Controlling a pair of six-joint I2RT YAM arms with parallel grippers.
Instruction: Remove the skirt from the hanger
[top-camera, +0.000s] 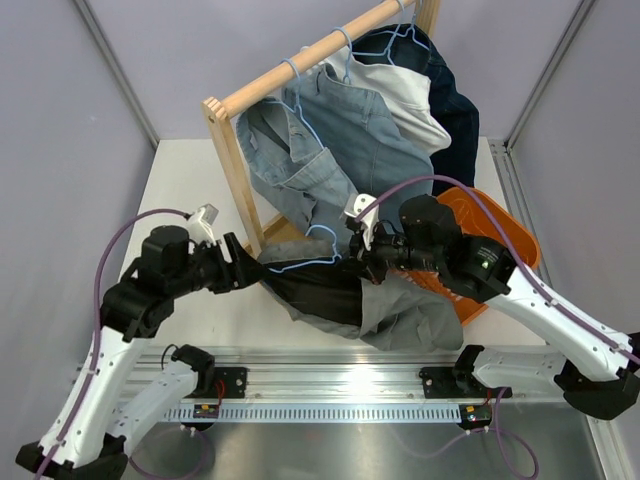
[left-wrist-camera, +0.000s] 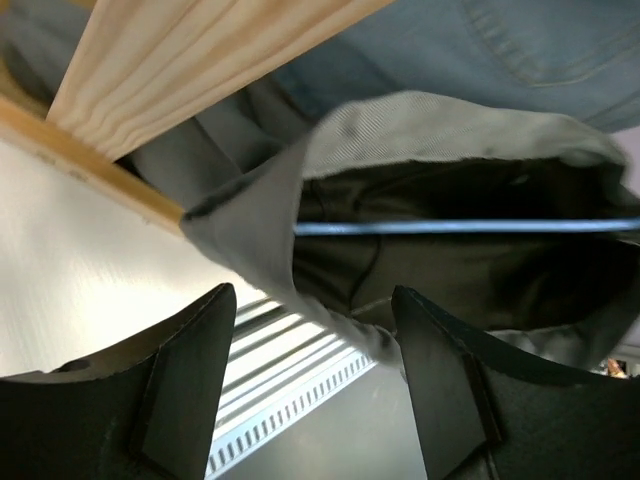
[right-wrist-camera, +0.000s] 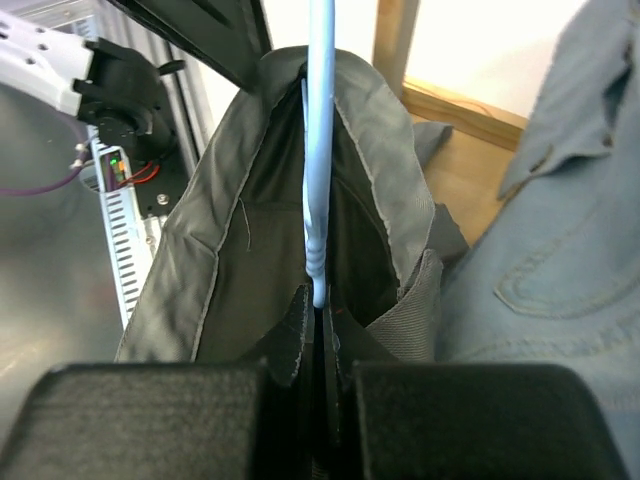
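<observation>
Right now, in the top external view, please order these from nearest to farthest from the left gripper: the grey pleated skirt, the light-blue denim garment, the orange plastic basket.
1. Grey pleated skirt, right at the left gripper fingertips.
2. Light-blue denim garment, hanging farther back.
3. Orange plastic basket, far on the right side.

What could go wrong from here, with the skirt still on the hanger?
1. The left gripper straddles only a thin fold of the skirt; it may slip out when pulled.
2. The right gripper is shut on the hanger by thin wire alone; a tug could twist it or pull it free.
3. The wooden rack stands close beside the left gripper; a pull could bump it.
</observation>
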